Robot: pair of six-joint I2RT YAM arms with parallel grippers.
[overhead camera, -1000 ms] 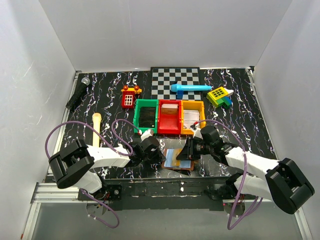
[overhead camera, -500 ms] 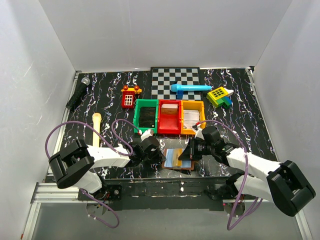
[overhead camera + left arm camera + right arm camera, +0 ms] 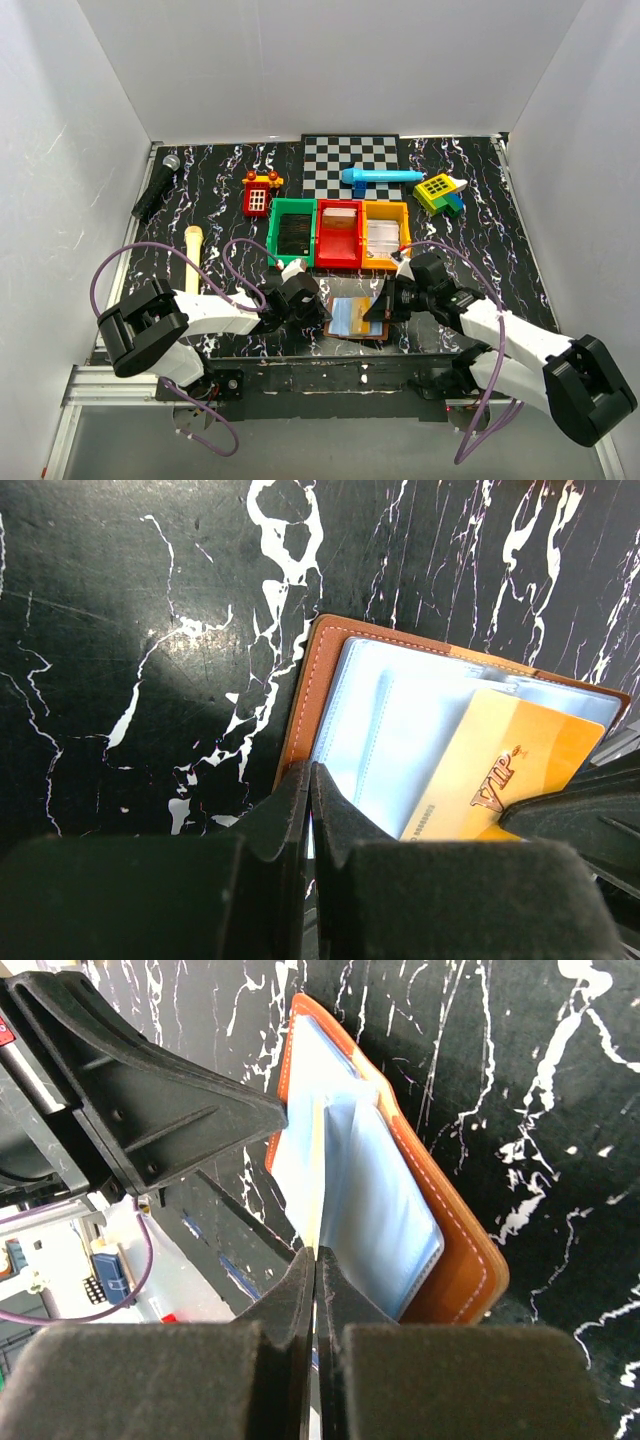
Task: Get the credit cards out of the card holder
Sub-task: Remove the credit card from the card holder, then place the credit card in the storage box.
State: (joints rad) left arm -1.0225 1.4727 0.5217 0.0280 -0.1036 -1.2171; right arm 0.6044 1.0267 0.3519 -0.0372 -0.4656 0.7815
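Observation:
The brown card holder [image 3: 345, 318] lies open by the table's front edge, its pale blue inner panels [image 3: 400, 730] facing up. A yellow credit card [image 3: 505, 770] printed "VIP" sticks out of a pocket at an angle. My left gripper [image 3: 308, 780] is shut on the holder's left edge, just beside the brown border [image 3: 303, 690]. My right gripper [image 3: 316, 1260] is shut on the thin edge of that card [image 3: 318, 1175], which I see edge-on, lifted off the blue panel [image 3: 385, 1200]. In the top view the left gripper [image 3: 325, 312] and right gripper [image 3: 376, 308] flank the holder.
Green [image 3: 273, 230], red [image 3: 338, 203] and orange [image 3: 385, 204] bins stand in a row just behind the holder. Farther back are a checkerboard [image 3: 350, 160], a blue toy [image 3: 380, 177], a yellow block toy [image 3: 438, 192], a red toy phone [image 3: 259, 193], a microphone [image 3: 157, 187] and a wooden handle [image 3: 192, 243].
My right gripper has shut on the card's edge and the right arm has shifted slightly to the right. The left gripper stayed shut in place.

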